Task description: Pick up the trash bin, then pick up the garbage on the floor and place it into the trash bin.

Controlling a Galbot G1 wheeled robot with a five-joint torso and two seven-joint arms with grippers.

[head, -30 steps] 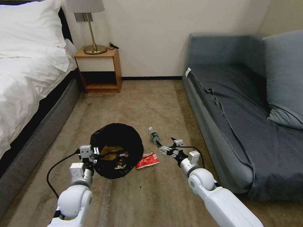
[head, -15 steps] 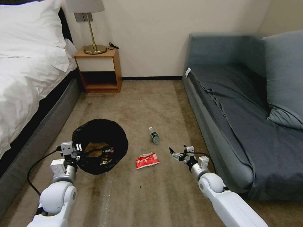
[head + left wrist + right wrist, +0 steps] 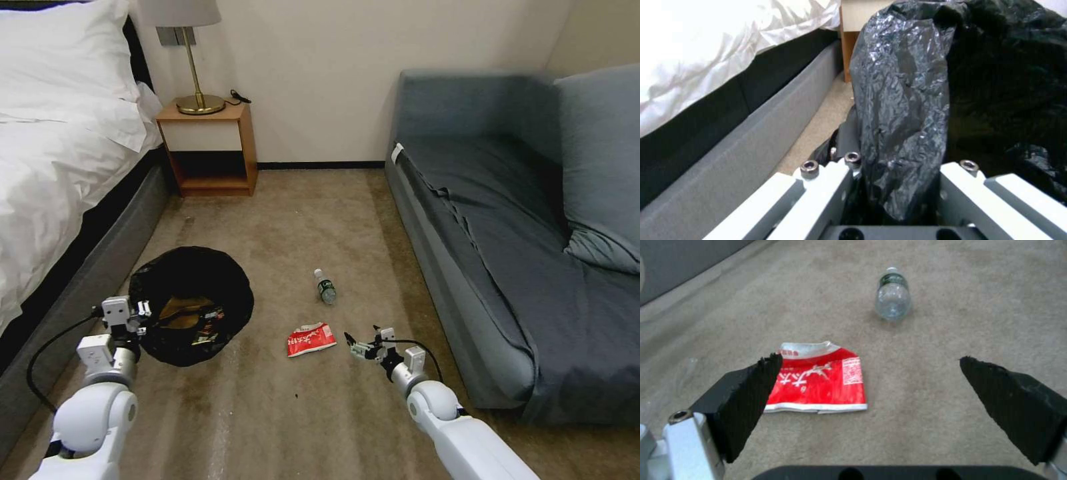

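Note:
The trash bin, lined with a glossy black bag, hangs at the left just above the carpet. My left gripper is shut on its left rim, with the bag pinched between the fingers. Tan paper and a dark snack wrapper lie inside it. A red-and-white wrapper lies flat on the carpet, with a small clear bottle on its side farther off. My right gripper hovers low just right of the wrapper, open and holding nothing. The bottle lies beyond it.
A bed with a grey base runs along the left, close to the bin. A wooden nightstand with a lamp stands at the back wall. A grey sofa fills the right. Carpet lies between them.
My left arm has carried the bin leftward toward the bed. My right gripper has drawn back from the bottle and now sits low beside the red-and-white wrapper.

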